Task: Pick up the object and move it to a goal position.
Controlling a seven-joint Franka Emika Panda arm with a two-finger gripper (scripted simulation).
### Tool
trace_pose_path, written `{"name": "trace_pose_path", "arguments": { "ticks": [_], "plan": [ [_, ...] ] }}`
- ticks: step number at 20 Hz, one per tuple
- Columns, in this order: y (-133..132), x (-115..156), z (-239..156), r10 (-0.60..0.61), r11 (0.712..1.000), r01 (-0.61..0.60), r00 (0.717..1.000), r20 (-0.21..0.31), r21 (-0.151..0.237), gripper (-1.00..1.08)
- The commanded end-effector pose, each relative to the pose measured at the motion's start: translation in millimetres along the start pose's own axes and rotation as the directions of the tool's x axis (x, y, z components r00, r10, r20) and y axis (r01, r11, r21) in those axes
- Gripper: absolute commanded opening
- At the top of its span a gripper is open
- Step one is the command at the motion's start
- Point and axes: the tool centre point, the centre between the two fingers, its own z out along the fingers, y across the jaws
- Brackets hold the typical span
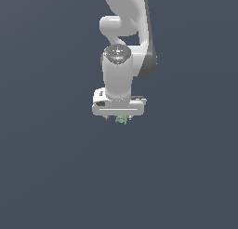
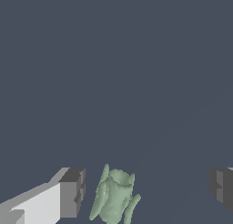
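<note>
The object (image 1: 122, 119) is a small pale-green lumpy item. In the exterior view it peeks out just below the white gripper (image 1: 120, 117), which hangs straight down over it. In the wrist view the object (image 2: 114, 198) lies between the two dark fingertips (image 2: 73, 192), nearer one of them, with a gap on each side. The gripper (image 2: 146, 190) is open and its jaws stand wide apart, touching nothing. The lower part of the object is cut off by the wrist view's edge.
The white arm (image 1: 123, 51) rises above the gripper. A plain dark grey-blue surface (image 1: 56, 167) fills both views. No other objects show.
</note>
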Motion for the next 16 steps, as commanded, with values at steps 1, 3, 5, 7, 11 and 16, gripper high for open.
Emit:
{"name": "trace_pose_path", "arguments": {
  "ticks": [1,3,5,7,11,16],
  "plan": [
    [0.0,0.0,0.0,0.0,1.0,0.0,1.0,0.0,0.0,1.0],
    [2.0,0.0,-0.4,0.005,1.0,-0.005,1.0,-0.001,0.0,1.0],
    [7.6,0.1,-1.7,0.018,1.0,-0.018,1.0,-0.003,-0.001,1.0],
    [16.9,0.4,-3.9,0.039,0.999,-0.039,0.999,-0.006,-0.002,1.0],
    [32.1,1.3,-8.5,0.07,0.998,-0.07,0.998,-0.011,-0.004,1.0],
    [31.3,1.0,-8.3,0.069,0.998,-0.069,0.998,-0.011,-0.004,1.0]
  ]
}}
